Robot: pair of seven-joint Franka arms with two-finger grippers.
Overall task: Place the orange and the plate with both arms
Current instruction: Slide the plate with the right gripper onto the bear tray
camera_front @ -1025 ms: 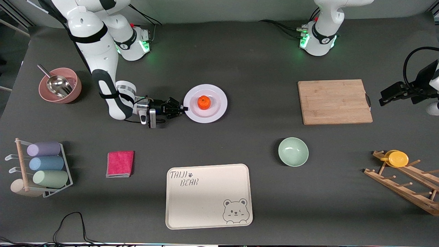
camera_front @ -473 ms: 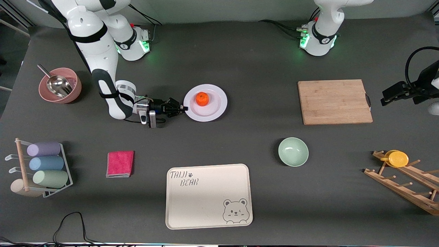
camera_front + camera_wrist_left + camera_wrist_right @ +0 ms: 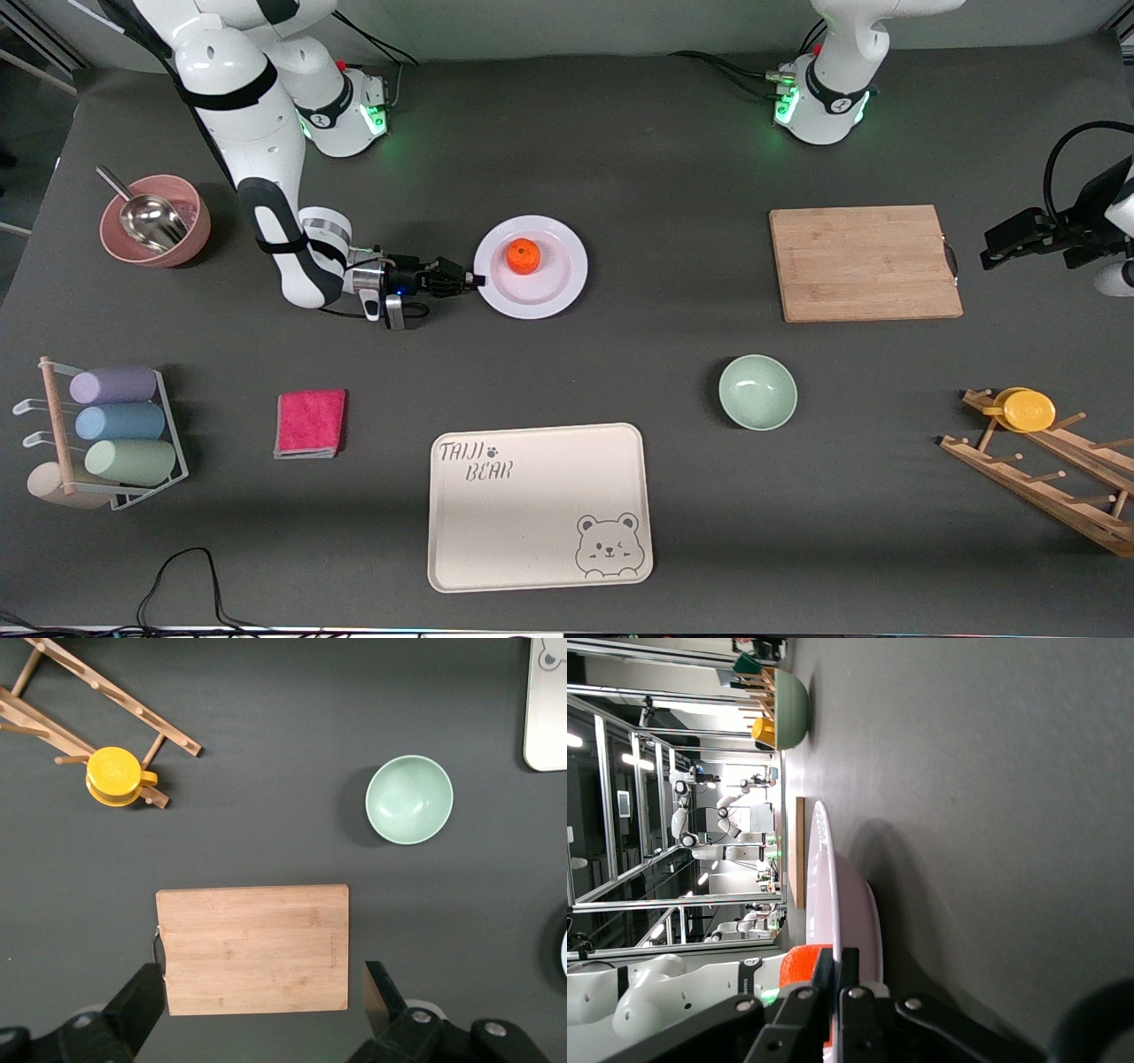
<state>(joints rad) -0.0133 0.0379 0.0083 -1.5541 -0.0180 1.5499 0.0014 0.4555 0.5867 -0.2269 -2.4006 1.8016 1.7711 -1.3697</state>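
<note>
Orange [image 3: 524, 255] sits on the plate [image 3: 558, 285], which looks lifted just off the worktop [image 3: 620, 159]. Right hand [image 3: 476, 280] is clamped on the plate's rim at the right arm's end. Left hand [image 3: 266, 997] waits with fingers wide above the cutting board [image 3: 864, 263].

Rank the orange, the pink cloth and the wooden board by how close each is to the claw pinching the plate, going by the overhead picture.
From the right gripper, shut on the plate's rim:
1. Orange, on that plate.
2. Pink cloth, nearer the front camera.
3. Wooden board, toward the left arm's end of the table.
</note>
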